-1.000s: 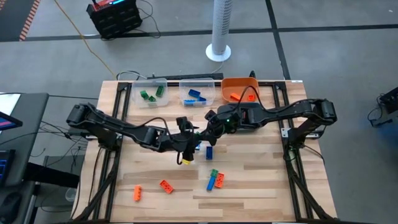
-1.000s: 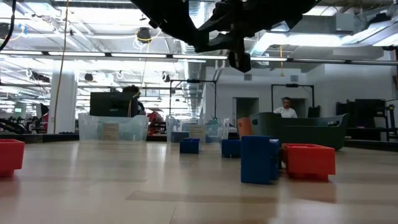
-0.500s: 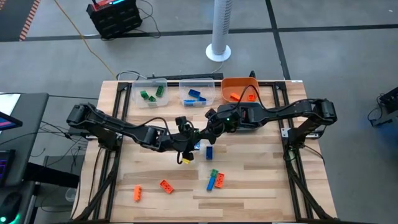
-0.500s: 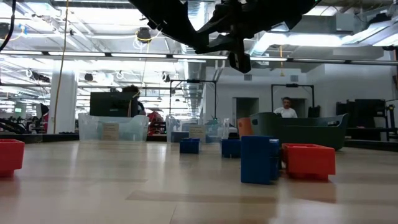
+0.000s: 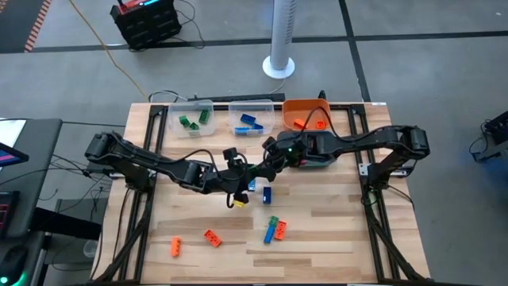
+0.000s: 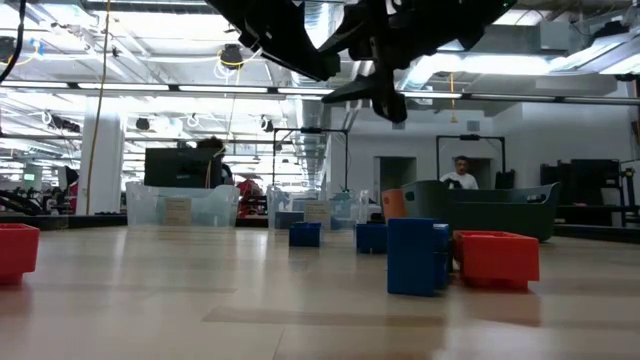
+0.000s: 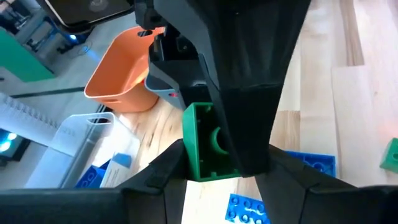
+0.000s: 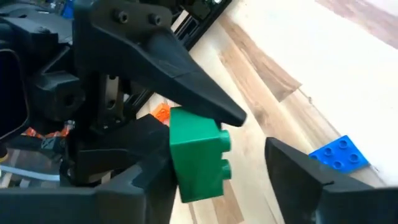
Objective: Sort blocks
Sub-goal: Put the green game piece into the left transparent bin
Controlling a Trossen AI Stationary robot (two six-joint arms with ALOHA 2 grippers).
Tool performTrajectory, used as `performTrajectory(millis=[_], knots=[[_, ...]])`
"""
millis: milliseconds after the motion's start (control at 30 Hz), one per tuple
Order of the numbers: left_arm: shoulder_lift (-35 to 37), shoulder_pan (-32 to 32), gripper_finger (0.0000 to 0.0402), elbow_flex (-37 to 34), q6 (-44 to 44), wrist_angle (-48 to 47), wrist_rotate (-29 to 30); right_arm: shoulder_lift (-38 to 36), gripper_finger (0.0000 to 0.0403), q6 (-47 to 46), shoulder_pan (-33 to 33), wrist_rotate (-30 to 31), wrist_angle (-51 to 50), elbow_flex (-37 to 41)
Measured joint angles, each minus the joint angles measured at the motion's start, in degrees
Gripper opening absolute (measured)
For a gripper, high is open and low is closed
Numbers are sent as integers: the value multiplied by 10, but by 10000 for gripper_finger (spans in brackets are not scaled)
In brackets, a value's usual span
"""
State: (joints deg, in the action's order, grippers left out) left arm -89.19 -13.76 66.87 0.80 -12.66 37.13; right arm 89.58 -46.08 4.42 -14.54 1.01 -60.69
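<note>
Nearest, three orange bricks (image 5: 193, 241), one against a blue-and-green pair (image 5: 275, 229), lie on open wood well inside the table's (image 5: 333, 254) near edge. Mid-table, the left gripper (image 5: 244, 184) clamps a square green brick (image 7: 205, 144), studs sideways, raised above two blue bricks (image 5: 260, 189). The right gripper (image 5: 271, 163), fingers spread, flanks it. Far edge: two clear bins (image 5: 222, 117) and an orange bin (image 5: 305, 114).

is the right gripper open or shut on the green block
Open. In the right wrist view its fingers stand apart, one clear of the green block, which the left gripper clamps.
</note>
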Motion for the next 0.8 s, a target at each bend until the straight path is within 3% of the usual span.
performTrajectory(millis=[267, 467, 600, 800], knots=[[4, 0, 156, 0, -66, -113, 22, -15, 255, 34, 44, -33, -29, 0], [8, 12, 156, 1, -194, -290, 93, -49, 255, 65, 65, -31, -82, 0], [34, 72, 156, 0, -293, -435, 77, -84, 255, 94, 62, 19, -154, 0], [111, 228, 156, -36, -204, -449, -3, -111, 255, 108, 26, 90, -199, 0]])
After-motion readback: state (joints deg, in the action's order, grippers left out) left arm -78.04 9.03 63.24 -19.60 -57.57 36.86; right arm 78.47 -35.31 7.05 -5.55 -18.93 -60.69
